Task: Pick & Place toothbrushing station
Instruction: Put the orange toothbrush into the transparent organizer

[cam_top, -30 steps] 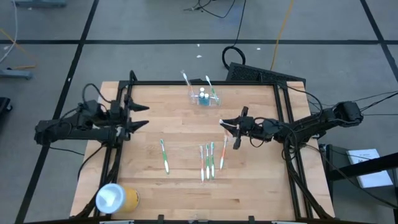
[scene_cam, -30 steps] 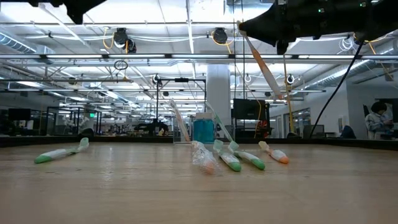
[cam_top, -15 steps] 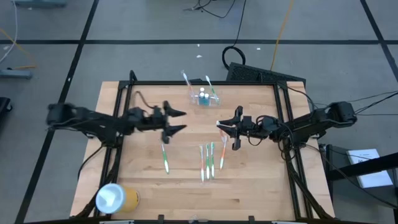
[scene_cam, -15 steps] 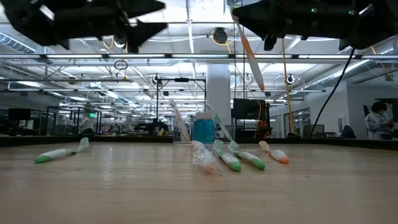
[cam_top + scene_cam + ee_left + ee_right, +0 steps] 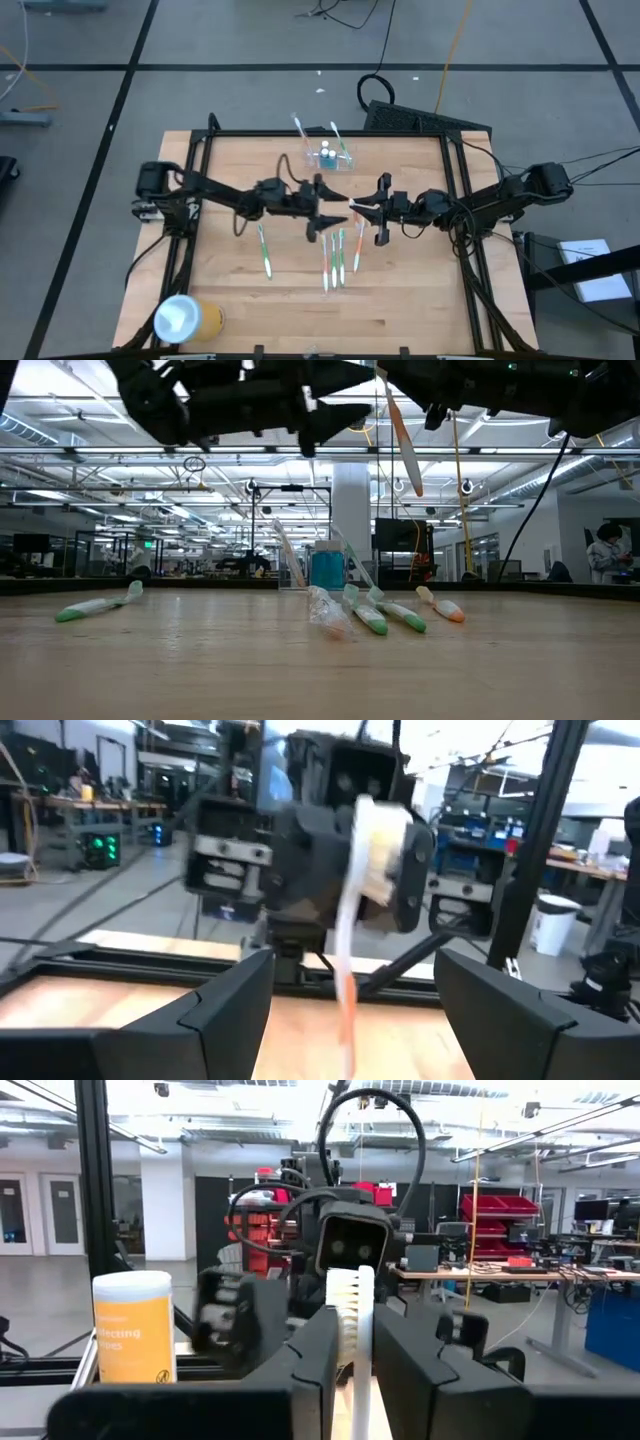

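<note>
The see-through toothbrushing station (image 5: 327,156) stands at the table's far middle with toothbrushes sticking up out of it; it also shows in the low view (image 5: 327,568). My right gripper (image 5: 357,208) is above the table's middle, shut on an orange-and-white toothbrush (image 5: 403,445). My left gripper (image 5: 330,212) is open and faces it closely from the left. In the left wrist view my left gripper's fingers (image 5: 350,1015) stand apart on either side of the hanging toothbrush (image 5: 345,960) and do not touch it. My right gripper pinches the toothbrush just below its white bristle head (image 5: 356,1342) between its two fingers (image 5: 320,1355). The fingers come level from the table's right and lie across the brush. The head sticks up above the fingers. The handle (image 5: 408,460) hangs slanting below, clear of the table.
Several green and orange toothbrushes (image 5: 337,258) lie at the table's middle near side, and one green one (image 5: 265,250) lies to their left. A yellow cylinder with a white end (image 5: 185,318) stands at the near left corner. A black frame (image 5: 455,170) edges the table.
My left gripper has swept from the table's left edge toward the right, up to my right gripper at the middle, staying open. My right gripper has stayed about in place with the toothbrush, still held clear of the table.
</note>
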Robot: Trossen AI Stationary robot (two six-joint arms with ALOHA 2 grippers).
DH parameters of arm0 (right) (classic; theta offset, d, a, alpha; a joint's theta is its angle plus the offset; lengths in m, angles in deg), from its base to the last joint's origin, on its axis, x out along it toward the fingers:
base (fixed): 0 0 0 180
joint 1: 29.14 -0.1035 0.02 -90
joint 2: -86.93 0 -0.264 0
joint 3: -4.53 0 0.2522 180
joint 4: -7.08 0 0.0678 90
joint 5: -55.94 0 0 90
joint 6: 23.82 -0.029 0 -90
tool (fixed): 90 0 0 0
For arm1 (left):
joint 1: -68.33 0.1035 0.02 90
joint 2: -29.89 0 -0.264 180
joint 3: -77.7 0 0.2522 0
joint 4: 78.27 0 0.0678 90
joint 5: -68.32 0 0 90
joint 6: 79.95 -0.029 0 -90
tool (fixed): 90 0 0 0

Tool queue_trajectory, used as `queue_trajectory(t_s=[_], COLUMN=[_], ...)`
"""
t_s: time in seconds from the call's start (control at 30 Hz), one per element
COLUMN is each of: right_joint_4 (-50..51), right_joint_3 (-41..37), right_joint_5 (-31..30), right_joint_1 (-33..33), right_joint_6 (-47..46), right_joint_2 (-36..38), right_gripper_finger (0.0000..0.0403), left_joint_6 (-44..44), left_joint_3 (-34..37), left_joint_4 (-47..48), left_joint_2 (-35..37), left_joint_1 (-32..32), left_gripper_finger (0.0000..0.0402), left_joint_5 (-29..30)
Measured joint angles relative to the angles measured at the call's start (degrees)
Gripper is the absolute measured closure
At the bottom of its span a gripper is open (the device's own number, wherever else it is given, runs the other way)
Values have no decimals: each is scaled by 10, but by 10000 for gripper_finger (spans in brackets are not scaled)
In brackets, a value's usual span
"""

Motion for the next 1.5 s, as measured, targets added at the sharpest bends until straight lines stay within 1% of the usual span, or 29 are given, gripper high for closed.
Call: queue_trajectory(t_s=[0.1,0.23,0.5,0.57,0.67,0.9,1.3,1.4,1.5], right_joint_4=[1,0,0,0,1,5,5,7,12], right_joint_3=[0,0,0,0,0,0,0,0,0], right_joint_5=[0,0,0,0,0,0,-2,-2,-2], right_joint_1=[0,0,0,0,0,0,0,0,0], right_joint_6=[0,-1,-2,-2,-2,-2,-3,-1,13], right_joint_2=[0,0,0,0,0,0,0,0,4], right_gripper_finger=[353,353,353,353,353,353,353,348,323], left_joint_6=[0,-7,-8,-7,-2,-4,-4,-5,-2], left_joint_3=[-33,-62,-71,-71,-71,-71,-71,-71,-71], left_joint_4=[3,2,5,5,10,7,0,0,3], left_joint_2=[-32,-54,-58,-58,-58,-58,-58,-58,-58], left_joint_1=[-8,-14,-4,0,6,7,6,7,7], left_gripper_finger=[117,117,117,123,150,244,381,385,369], left_joint_5=[-2,-1,1,1,1,1,-7,-15,-14])
